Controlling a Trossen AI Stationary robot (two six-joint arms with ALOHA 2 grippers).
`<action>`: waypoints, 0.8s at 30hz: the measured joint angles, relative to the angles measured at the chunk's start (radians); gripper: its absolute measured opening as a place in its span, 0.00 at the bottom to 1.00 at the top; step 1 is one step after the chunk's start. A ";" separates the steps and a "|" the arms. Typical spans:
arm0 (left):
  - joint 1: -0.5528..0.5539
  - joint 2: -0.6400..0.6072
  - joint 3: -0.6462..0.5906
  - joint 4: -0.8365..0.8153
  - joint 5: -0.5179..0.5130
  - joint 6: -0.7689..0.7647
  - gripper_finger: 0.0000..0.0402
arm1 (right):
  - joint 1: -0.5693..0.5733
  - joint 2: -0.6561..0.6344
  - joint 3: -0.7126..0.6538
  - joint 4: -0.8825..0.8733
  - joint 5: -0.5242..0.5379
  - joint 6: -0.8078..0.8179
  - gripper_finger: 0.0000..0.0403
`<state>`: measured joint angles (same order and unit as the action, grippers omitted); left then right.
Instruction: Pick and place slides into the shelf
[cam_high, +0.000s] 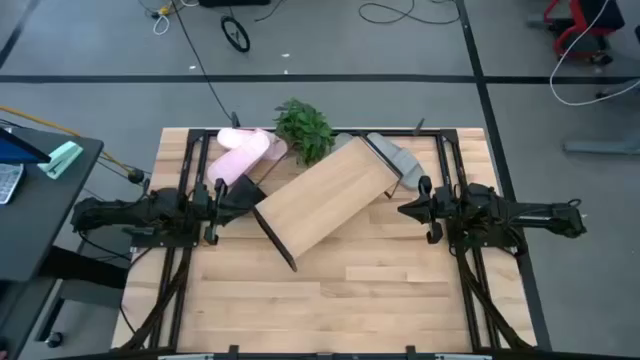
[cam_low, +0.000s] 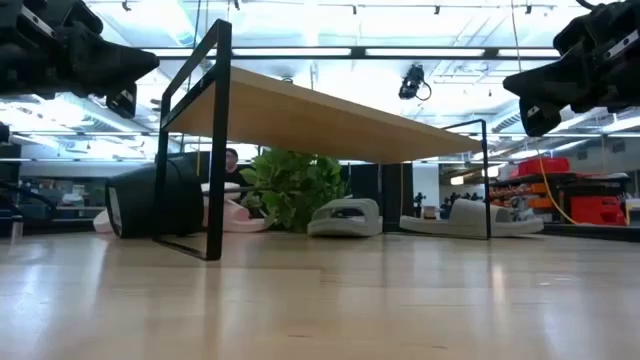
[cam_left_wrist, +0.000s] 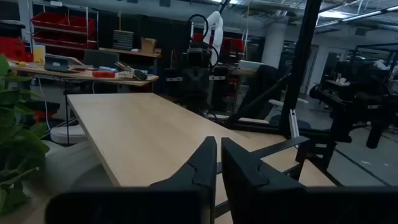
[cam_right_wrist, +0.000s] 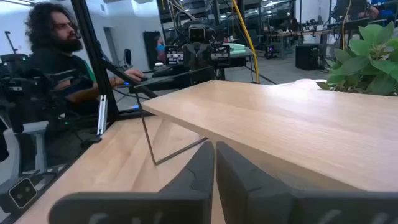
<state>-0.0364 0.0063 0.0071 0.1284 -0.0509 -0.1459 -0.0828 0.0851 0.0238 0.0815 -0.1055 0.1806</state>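
Shelf sits mid-table, turned diagonally; light wood board on thin black frame, standing level on its legs; board bare, no slide on it.

Pink slides lie at the far left of the table, just behind the shelf's left end, close beside each other; one light grey slide shows at the far right, partly tucked under the shelf's far corner; from table height two grey slides are seen beyond the frame, right of the plant; the plant stands at the far edge between pink and grey.

Left gripper hangs at the left, just beside the shelf's left end, above the table; fingers pressed together, nothing between them.

Right gripper hangs at the right, near the shelf's right end, also raised; fingers together, empty.

A person sits beyond the table's left side, seen from the right wrist.
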 joint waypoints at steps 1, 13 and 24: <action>0.000 0.000 0.000 0.000 0.000 0.000 0.08 | 0.000 0.000 0.000 0.000 0.000 0.000 0.06; 0.000 0.000 0.000 0.000 0.000 0.000 0.06 | 0.000 0.000 0.000 0.000 0.000 0.000 0.06; 0.000 0.000 0.000 0.000 0.000 0.000 0.09 | 0.000 0.000 0.000 0.000 0.000 0.000 0.06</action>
<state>-0.0366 0.0062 0.0071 0.1286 -0.0505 -0.1459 -0.0830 0.0851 0.0240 0.0818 -0.1057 0.1810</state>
